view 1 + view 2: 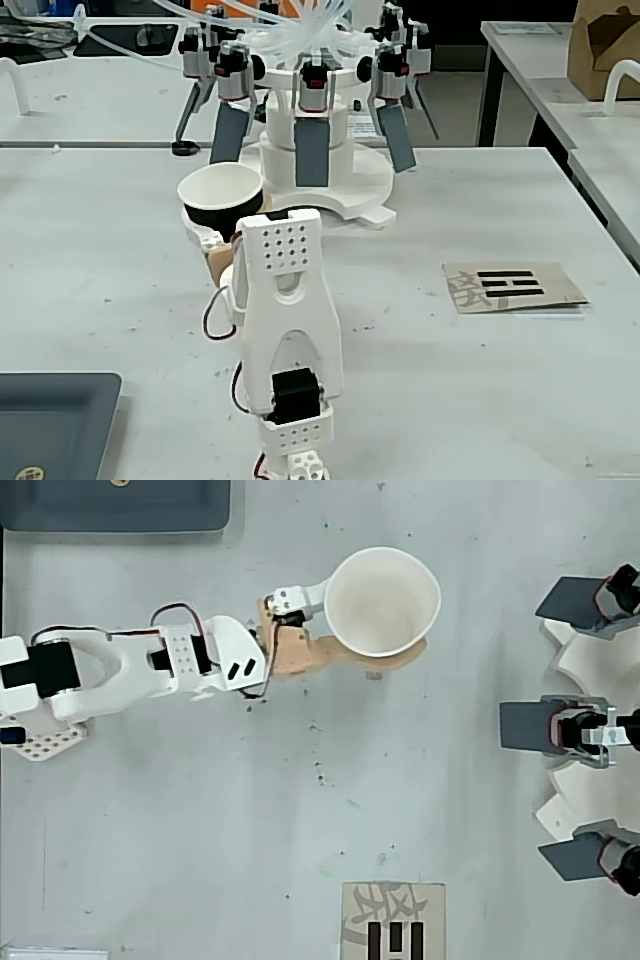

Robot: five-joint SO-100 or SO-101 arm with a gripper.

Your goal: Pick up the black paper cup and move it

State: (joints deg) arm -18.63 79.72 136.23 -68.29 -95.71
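The black paper cup (215, 213) stands upright, matte black outside with a white rim and white inside (382, 600). My gripper (372, 625) closes around it from the left in the overhead view. A tan finger (345, 660) runs along the cup's lower side and a white finger (300, 597) meets its upper left. In the fixed view my white arm (285, 310) stands in front and hides most of the gripper (222, 240) below the cup. Whether the cup's base touches the table cannot be told.
A white machine (320, 160) with several grey paddles and clear tubes stands just behind the cup, at the right edge (575, 725) in the overhead view. A cardboard card with black marks (512, 287) (392, 920) lies on the table. A dark grey tray (50, 420) (115, 505) sits near my base.
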